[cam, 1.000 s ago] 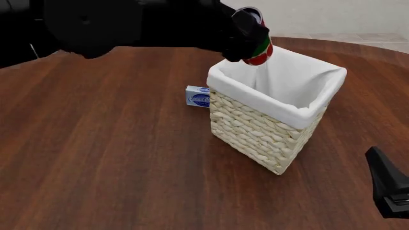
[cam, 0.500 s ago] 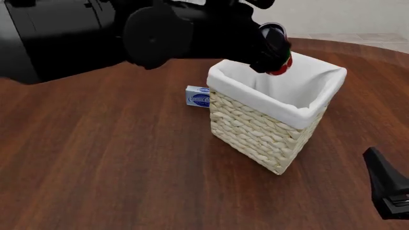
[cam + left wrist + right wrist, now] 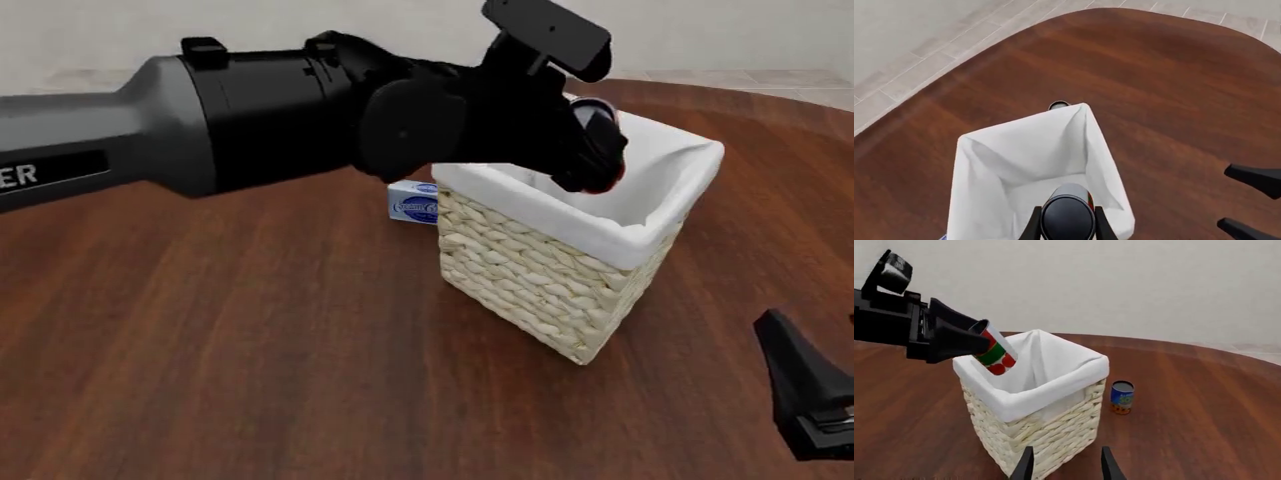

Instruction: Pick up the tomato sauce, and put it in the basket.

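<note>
One tomato sauce (image 3: 993, 354) tilted, base apparently dipping into basket (image 3: 1054, 425).

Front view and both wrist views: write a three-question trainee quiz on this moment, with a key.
1. True or false: the small red-labelled tin can of tomato sauce stands on the brown wooden table.
2. Which gripper holds the can? A. left gripper B. right gripper C. neither
3. Fill in: beyond the tall cream woven wicker basket with white cloth liner, the right wrist view shows a small ____-labelled can standing on the table.

Key: 1. False; it is held tilted over the basket's opening. 2. A; the right gripper is open, on the table's near side. 3. Blue.
</note>
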`<action>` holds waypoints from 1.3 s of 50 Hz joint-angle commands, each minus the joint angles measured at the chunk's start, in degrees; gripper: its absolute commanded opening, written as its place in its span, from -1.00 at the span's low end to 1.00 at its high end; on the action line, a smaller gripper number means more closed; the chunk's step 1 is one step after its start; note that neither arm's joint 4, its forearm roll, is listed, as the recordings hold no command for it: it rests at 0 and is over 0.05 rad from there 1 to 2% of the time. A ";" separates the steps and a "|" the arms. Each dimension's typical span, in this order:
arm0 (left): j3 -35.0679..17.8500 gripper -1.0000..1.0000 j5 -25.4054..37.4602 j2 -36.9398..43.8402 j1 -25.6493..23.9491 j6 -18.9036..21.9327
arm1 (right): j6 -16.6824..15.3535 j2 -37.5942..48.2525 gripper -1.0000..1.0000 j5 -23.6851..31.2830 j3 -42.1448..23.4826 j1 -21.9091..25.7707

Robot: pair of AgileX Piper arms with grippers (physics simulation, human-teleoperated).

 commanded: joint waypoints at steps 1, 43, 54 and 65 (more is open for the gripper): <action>-1.11 -1.00 -0.74 2.56 -0.59 0.95 | 0.06 -0.01 1.00 0.00 -0.01 0.47; -4.89 1.00 -0.11 5.63 0.11 -0.15 | -0.09 -0.02 1.00 -0.26 -0.14 0.97; -4.49 1.00 0.21 4.56 -0.41 -0.47 | -0.14 -0.02 1.00 -0.30 -0.22 0.97; -3.74 1.00 1.24 1.89 -0.80 -0.50 | -0.55 -0.02 1.00 -0.34 -0.25 1.31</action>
